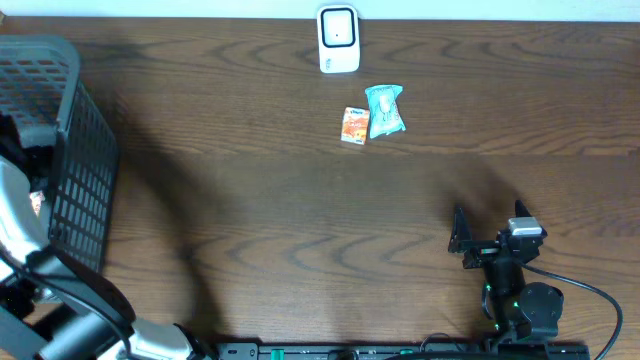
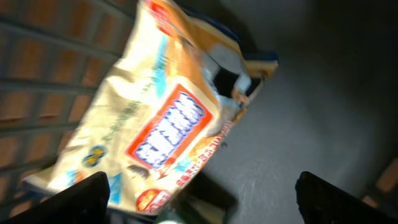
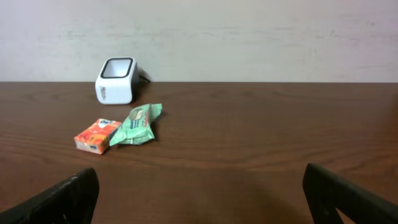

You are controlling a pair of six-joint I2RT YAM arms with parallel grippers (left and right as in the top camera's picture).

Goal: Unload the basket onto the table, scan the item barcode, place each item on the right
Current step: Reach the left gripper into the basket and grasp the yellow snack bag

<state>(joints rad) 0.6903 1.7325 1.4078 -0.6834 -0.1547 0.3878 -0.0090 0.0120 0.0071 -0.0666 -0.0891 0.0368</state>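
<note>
Hovering left pincer (image 2: 205, 198) over packet (image 2: 163, 127)

Orange packet (image 1: 354, 125), green packet (image 1: 385, 110), white scanner (image 1: 338, 40)

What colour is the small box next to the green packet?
Orange. The small box shows best in the right wrist view.

I cannot read any words here. The big yellow bag (image 2: 118, 124) has a blue label (image 2: 166, 132) with a red edge, and there are white letters on it, but they are too blurry for me to make out. The small orange box (image 3: 97, 135) and the green packet (image 3: 138, 124) beside it have print on them too, but it is far too tiny to read.
</note>
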